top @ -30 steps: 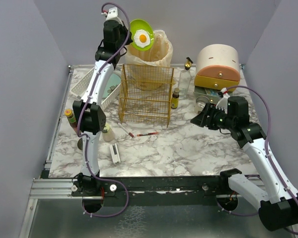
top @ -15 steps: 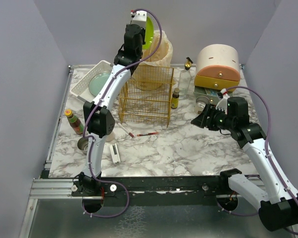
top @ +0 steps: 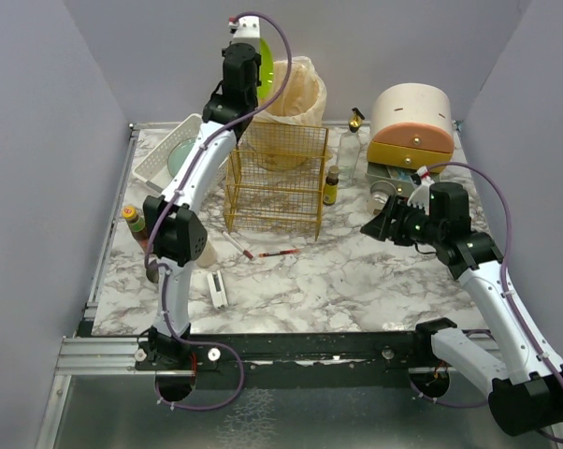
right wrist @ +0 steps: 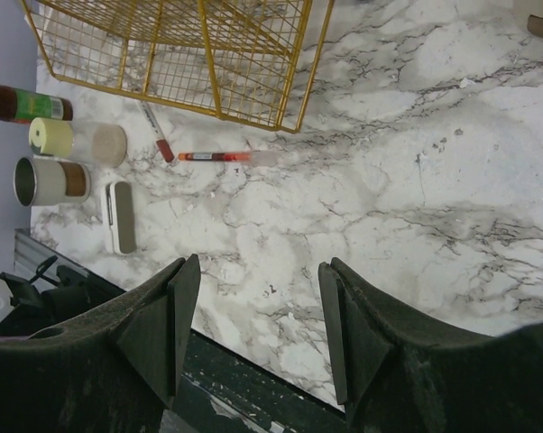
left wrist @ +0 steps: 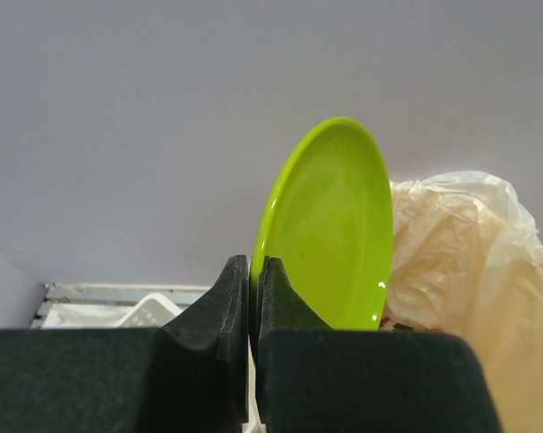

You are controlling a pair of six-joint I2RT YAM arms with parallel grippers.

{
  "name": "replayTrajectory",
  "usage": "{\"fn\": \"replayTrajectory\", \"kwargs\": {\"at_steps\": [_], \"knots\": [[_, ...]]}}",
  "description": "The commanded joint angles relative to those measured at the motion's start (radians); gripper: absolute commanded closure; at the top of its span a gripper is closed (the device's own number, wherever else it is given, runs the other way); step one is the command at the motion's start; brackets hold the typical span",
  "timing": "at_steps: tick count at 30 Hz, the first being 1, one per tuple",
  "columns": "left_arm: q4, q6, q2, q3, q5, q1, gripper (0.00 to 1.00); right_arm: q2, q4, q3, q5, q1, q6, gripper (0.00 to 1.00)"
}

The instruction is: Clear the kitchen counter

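Counter [top: 375, 281] well below L tool [left wrist: 252, 271], clamped on green plate [left wrist: 330, 225].

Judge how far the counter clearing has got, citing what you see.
Done: a teal plate sits in the dish tray. In hand: the left gripper pinches a green plate near the bagged bin. Left: pens, cup, bottle on the kitchen counter; right gripper open, empty.

Bare bench [top: 384, 281] right of centre offers open passage. Yellow wire rack [top: 277, 178] stands mid-bench; two pens [top: 280, 253] lie before it; jars [right wrist: 78, 142] crowd the left edge.
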Motion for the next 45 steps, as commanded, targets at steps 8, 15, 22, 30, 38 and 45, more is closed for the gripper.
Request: {"fn": "replayTrajectory", "kwargs": {"at_steps": [8,15,22,30,38,45], "knots": [[-0.072,-0.424,-0.443,-0.364,0.224,0.279,1.0,0.019,0.071,-0.011,-0.042,-0.001,0.01,0.38],[-0.138,-0.493,-0.475,-0.52,0.309,0.422,1.0,0.022,0.078,-0.014,-0.051,-0.001,0.011,0.38],[-0.151,-0.591,-0.396,-0.596,0.445,0.536,1.0,0.023,0.066,-0.008,-0.044,-0.001,-0.001,0.38],[-0.156,-0.577,-0.248,-0.57,0.525,0.549,1.0,0.036,0.069,-0.01,-0.039,-0.001,-0.006,0.38],[-0.144,-0.584,-0.17,-0.603,0.514,0.549,1.0,0.058,0.064,0.006,-0.037,-0.001,-0.021,0.38],[-0.115,-0.582,-0.116,-0.621,0.542,0.539,1.0,0.064,0.05,0.012,-0.034,-0.001,-0.024,0.38]]}}
